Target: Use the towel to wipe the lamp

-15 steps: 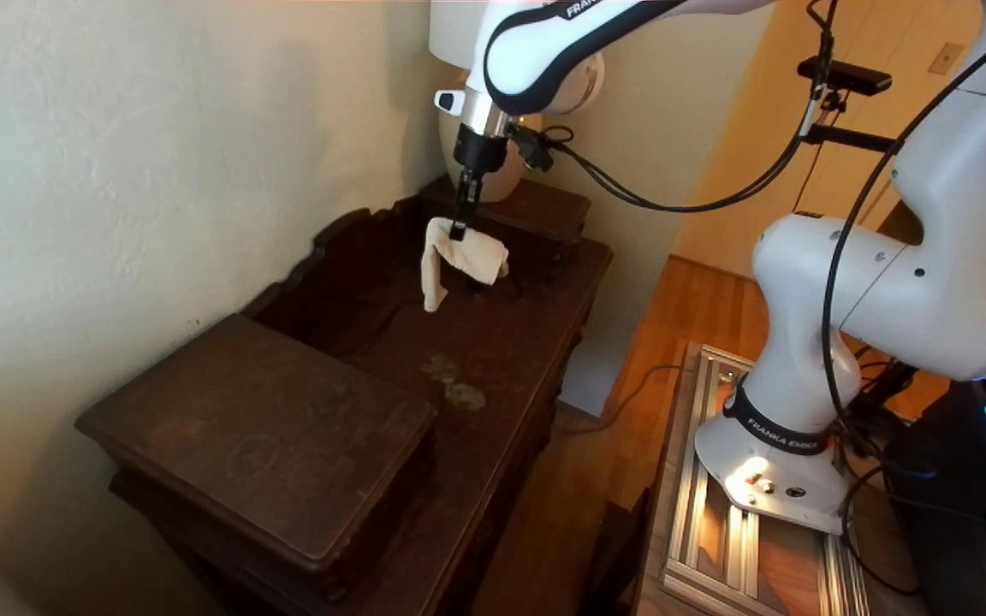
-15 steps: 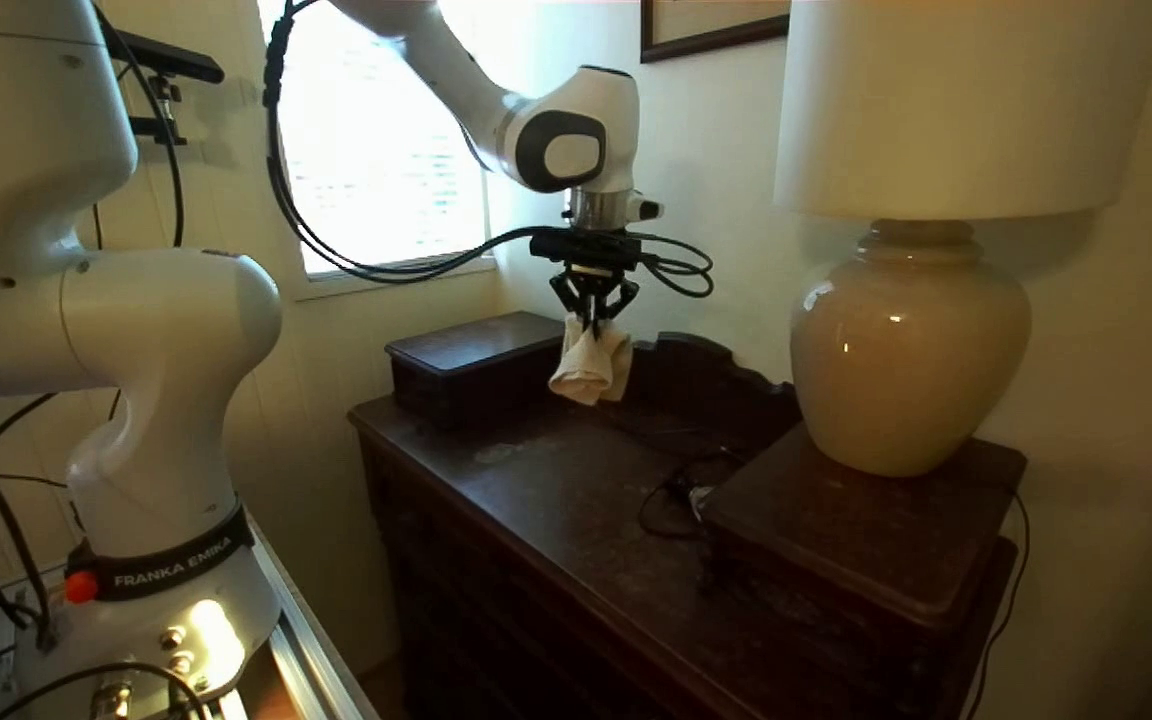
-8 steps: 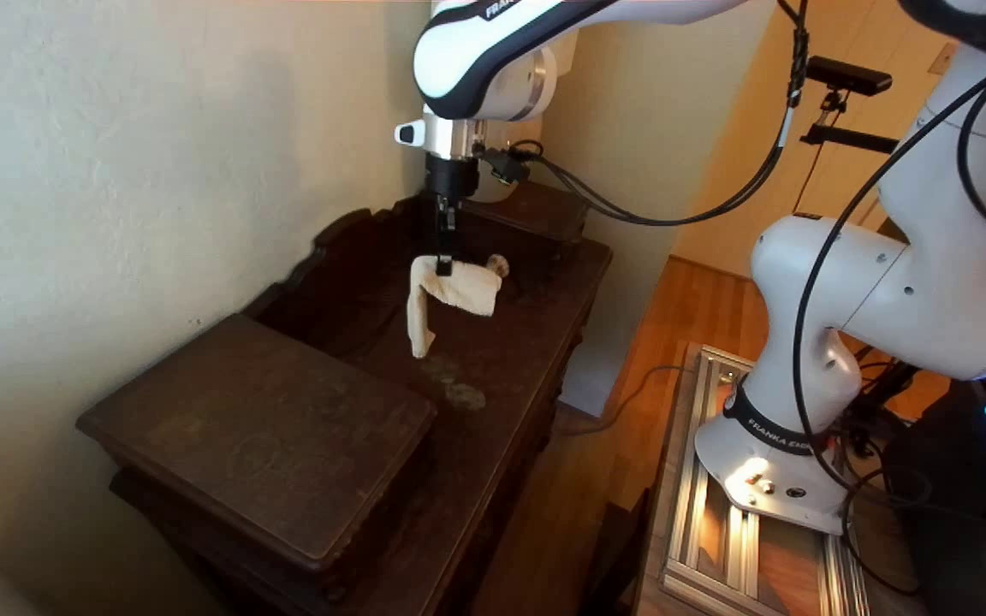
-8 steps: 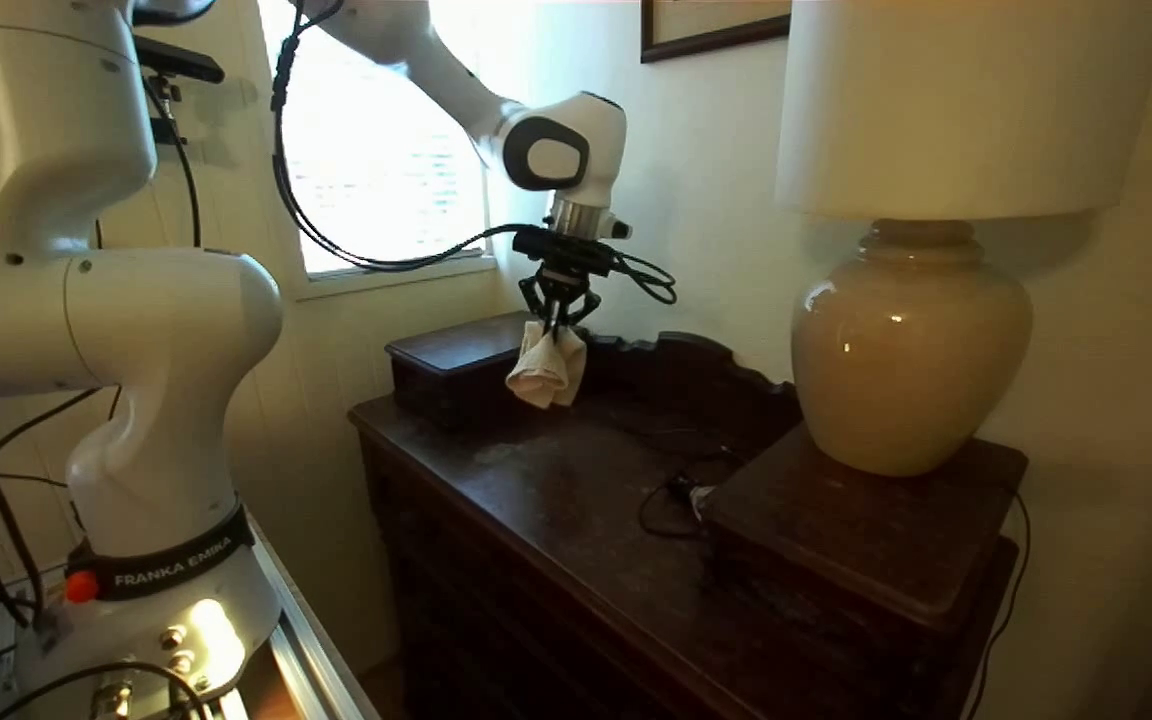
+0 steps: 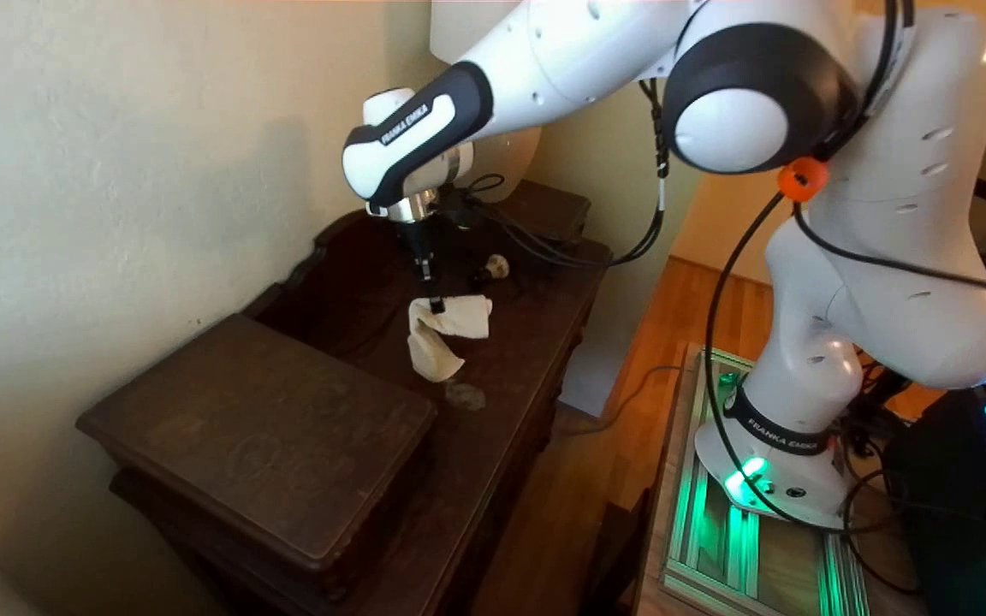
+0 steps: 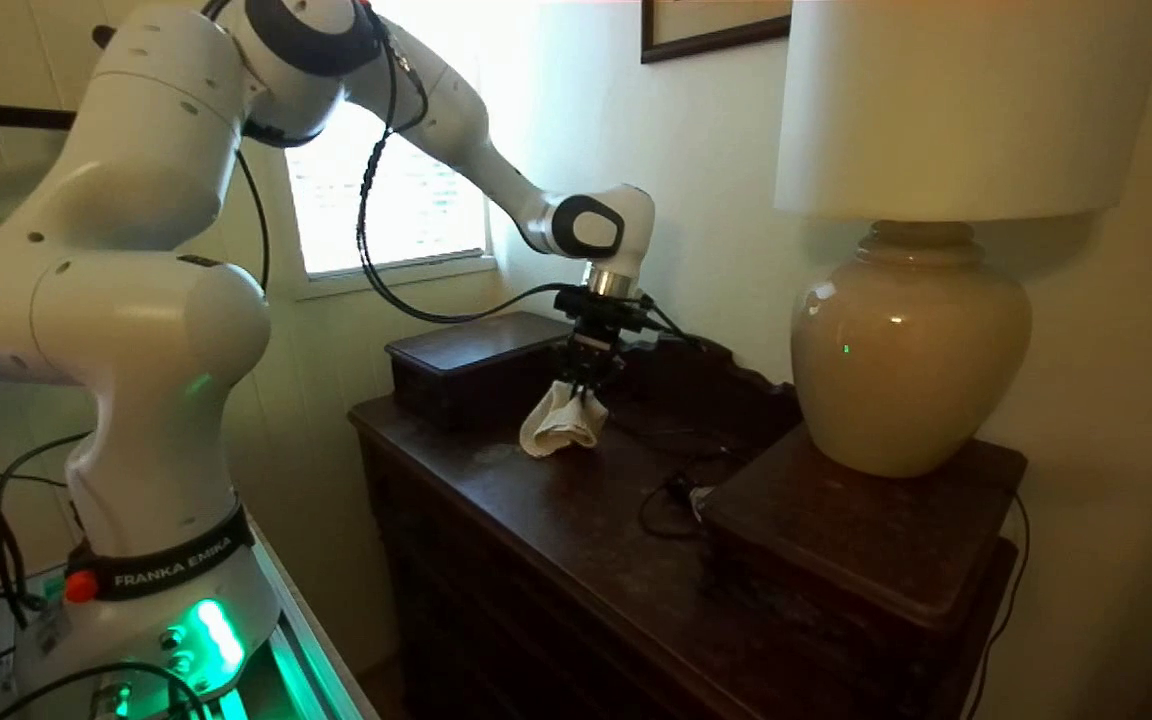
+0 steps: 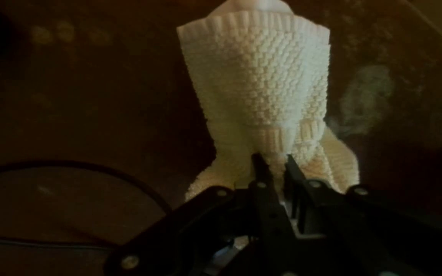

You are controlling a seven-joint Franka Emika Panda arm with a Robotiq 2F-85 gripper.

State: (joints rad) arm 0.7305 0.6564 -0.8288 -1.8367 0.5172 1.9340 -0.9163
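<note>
The towel (image 7: pixel 259 76), cream-white with a ribbed edge, hangs folded from my gripper (image 7: pixel 272 156). My fingers stand slightly apart, with towel fabric pinched between them. Both exterior views show the towel (image 6: pixel 561 425) low over the middle of the dark dresser; I cannot tell whether its lower edge touches the top. My gripper (image 5: pixel 436 305) points down and is tilted. The lamp (image 6: pixel 906 350), with a bulbous cream base and white shade, stands upright on the dresser's raised end box, well apart from the gripper and towel. In an exterior view the arm partly hides the lamp (image 5: pixel 514 158).
A raised wooden box (image 5: pixel 253 428) stands at the opposite end of the dresser (image 6: pixel 576 540). A carved back rail (image 6: pixel 706 360) runs along the wall. Dark cable (image 6: pixel 651 520) lies near the lamp's box, and a small pale-ended object (image 5: pixel 495 267) lies on the dresser top.
My gripper has come down towards the dresser top with the towel, first moving away from the lamp, and has tilted. The light on the arm's base has turned from white to green.
</note>
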